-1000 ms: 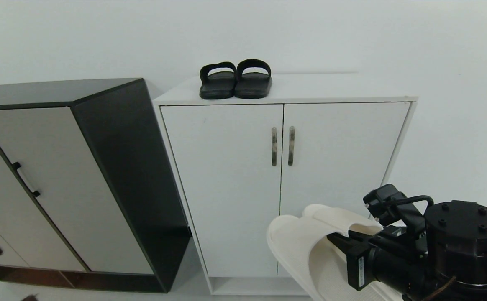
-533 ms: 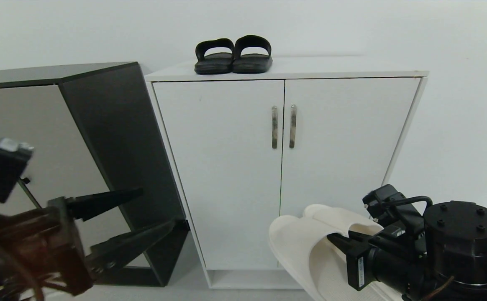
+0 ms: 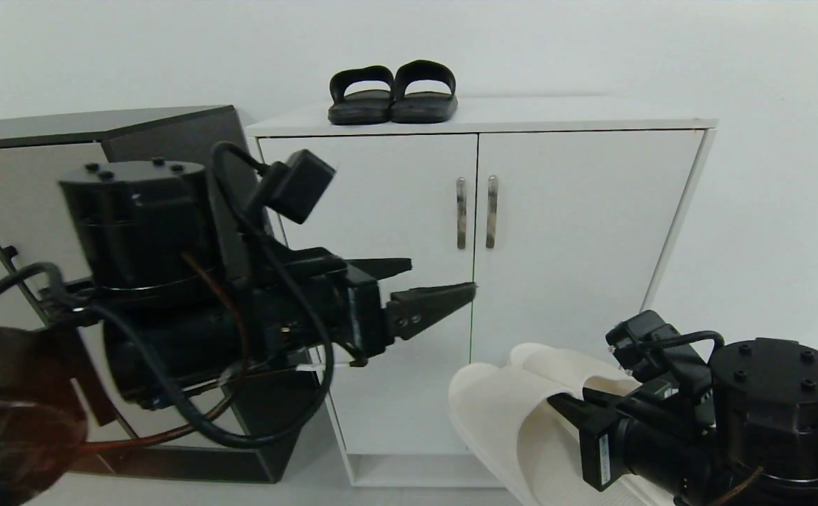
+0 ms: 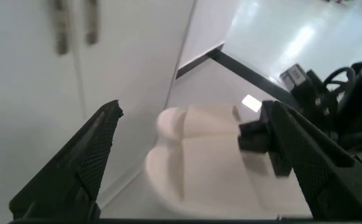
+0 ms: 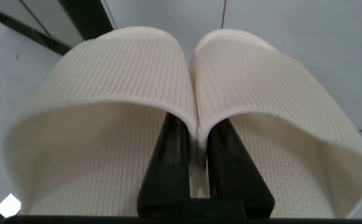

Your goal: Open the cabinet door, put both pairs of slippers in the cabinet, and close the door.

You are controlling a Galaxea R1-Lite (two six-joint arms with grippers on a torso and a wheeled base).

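Note:
The white cabinet [image 3: 556,232] stands with both doors closed, its two metal handles [image 3: 460,212] side by side at the middle. A black pair of slippers [image 3: 393,95] rests on its top at the left. My left gripper [image 3: 440,277] is open in front of the left door, level with a spot just below the handles. From the left wrist its fingers [image 4: 75,168] frame the white slippers [image 4: 199,162], with the handles at the upper left. My right gripper [image 3: 563,406] sits low at the right, shut on the white slippers [image 3: 507,393], pinching their inner edges [image 5: 196,134].
A black-sided cabinet [image 3: 170,137] with a grey door stands against the white cabinet's left side. A plain wall is behind both, and bare floor [image 3: 753,302] lies to the right of the white cabinet.
The left arm came up from the lower left and swung right, bringing its open gripper before the left door. The camera shifted earlier. The right arm held still with the white slippers.

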